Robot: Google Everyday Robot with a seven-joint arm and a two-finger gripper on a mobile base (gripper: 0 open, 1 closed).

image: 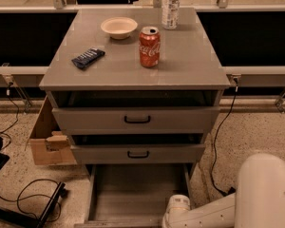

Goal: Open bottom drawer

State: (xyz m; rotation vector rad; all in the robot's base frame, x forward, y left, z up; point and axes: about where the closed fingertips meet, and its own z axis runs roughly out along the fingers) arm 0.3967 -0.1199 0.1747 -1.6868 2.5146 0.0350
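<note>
The bottom drawer (133, 194) of the grey cabinet is pulled far out toward me; its plain grey inside shows, and its front panel and handle are cut off by the lower edge of the view. My white arm comes in from the lower right, and its wrist (176, 209) sits at the drawer's front right corner. The gripper itself is below the edge of the view. The top drawer (137, 119) and middle drawer (137, 154) each stand slightly out, with black bar handles.
On the cabinet top (190, 56) stand a red cola can (149, 47), a white bowl (118, 26), a dark snack bar (88, 58) and a clear bottle (171, 4). A cardboard box (47, 141) and cables (28, 198) lie on the floor at left.
</note>
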